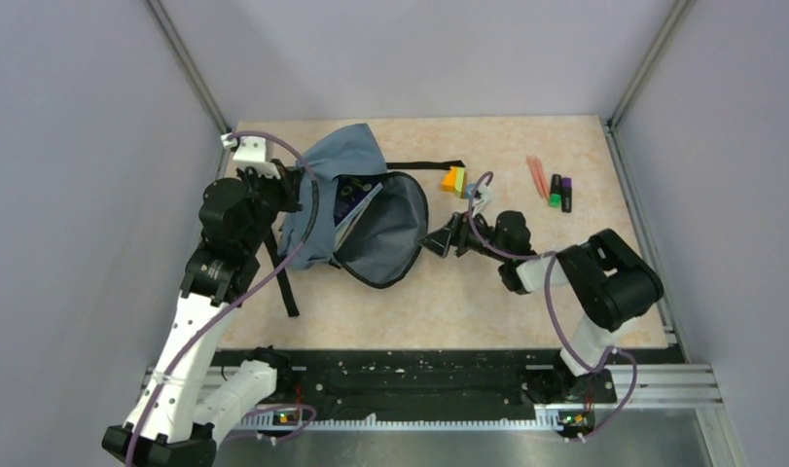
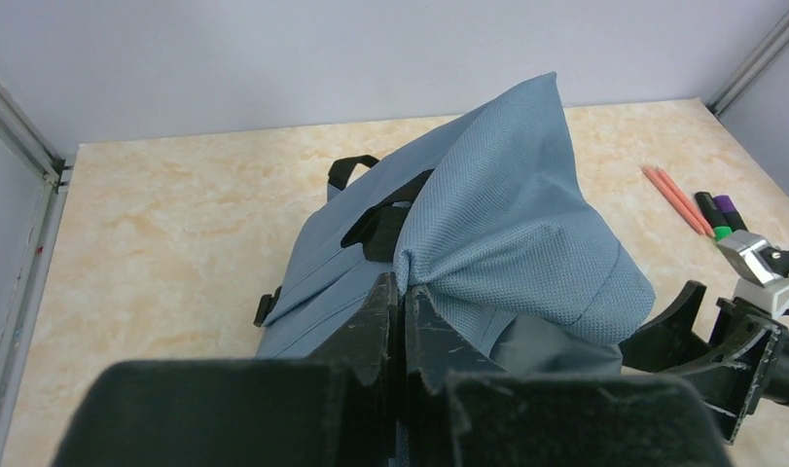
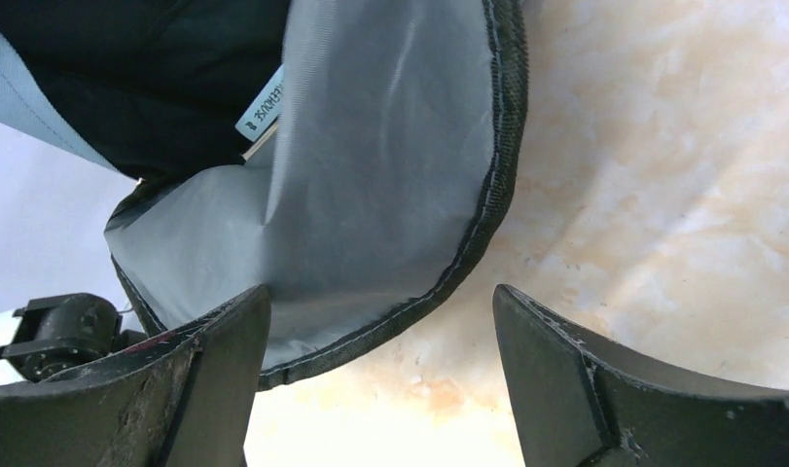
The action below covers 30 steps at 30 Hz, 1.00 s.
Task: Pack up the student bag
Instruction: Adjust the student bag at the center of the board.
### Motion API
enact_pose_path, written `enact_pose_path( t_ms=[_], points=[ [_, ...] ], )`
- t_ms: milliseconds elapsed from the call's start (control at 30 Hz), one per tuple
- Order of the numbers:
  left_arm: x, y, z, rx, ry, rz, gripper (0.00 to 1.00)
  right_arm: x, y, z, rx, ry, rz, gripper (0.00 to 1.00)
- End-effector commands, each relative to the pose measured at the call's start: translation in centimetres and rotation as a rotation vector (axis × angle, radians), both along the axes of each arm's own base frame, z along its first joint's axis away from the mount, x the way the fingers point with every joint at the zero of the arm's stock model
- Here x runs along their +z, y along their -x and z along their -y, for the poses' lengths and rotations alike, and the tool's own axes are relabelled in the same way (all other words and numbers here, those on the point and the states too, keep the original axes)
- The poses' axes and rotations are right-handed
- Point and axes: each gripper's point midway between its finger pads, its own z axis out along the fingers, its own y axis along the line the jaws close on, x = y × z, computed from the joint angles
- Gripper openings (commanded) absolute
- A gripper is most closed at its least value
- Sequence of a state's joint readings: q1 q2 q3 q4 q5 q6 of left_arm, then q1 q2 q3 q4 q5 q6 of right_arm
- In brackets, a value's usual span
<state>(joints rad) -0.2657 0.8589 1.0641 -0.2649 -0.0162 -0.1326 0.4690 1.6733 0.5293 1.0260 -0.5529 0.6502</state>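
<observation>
The student bag (image 1: 341, 209), dusty-blue with black straps, lies on the table at the back left, its mouth gaping toward the right. My left gripper (image 2: 402, 282) is shut on a fold of its blue outer fabric (image 2: 507, 224) and holds that side lifted into a peak. My right gripper (image 1: 437, 240) sits just off the right rim of the opening. In the right wrist view it (image 3: 382, 292) stands open with the flap's edge and table showing between its fingers. The grey lining and zipper edge of the flap (image 3: 371, 146) lie just ahead of it. Something dark lies deep inside the bag.
Small orange, yellow and blue blocks (image 1: 455, 179) sit behind the right gripper. Pink pencils (image 1: 538, 177) and two markers (image 1: 561, 193) lie at the back right. A black strap (image 1: 285, 282) trails toward the near edge. Grey walls close in three sides.
</observation>
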Motion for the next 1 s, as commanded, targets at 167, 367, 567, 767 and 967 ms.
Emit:
enact_pose_path(
  t_ms=[167, 367, 567, 767, 967],
  points=[
    [3.5, 0.3, -1.4, 0.049, 0.039, 0.093, 0.00, 1.4, -0.8, -1.8, 0.056, -0.105, 0.076, 0.89],
    [3.9, 0.4, -1.0, 0.028, 0.049, 0.103, 0.00, 1.2, -0.3, -4.2, 0.128, -0.132, 0.095, 0.93],
    [4.0, 0.5, -1.0, 0.026, 0.051, 0.106, 0.00, 1.8, -0.5, -5.5, 0.152, -0.157, 0.143, 0.98],
    [3.9, 0.5, -1.0, 0.026, 0.051, 0.107, 0.00, 4.6, -0.6, -6.3, 0.172, -0.232, 0.225, 0.91],
    [3.5, 0.5, -0.5, -0.008, 0.045, 0.104, 0.00, 9.6, 0.6, -6.0, 0.201, -0.325, 0.315, 0.36]
  ],
)
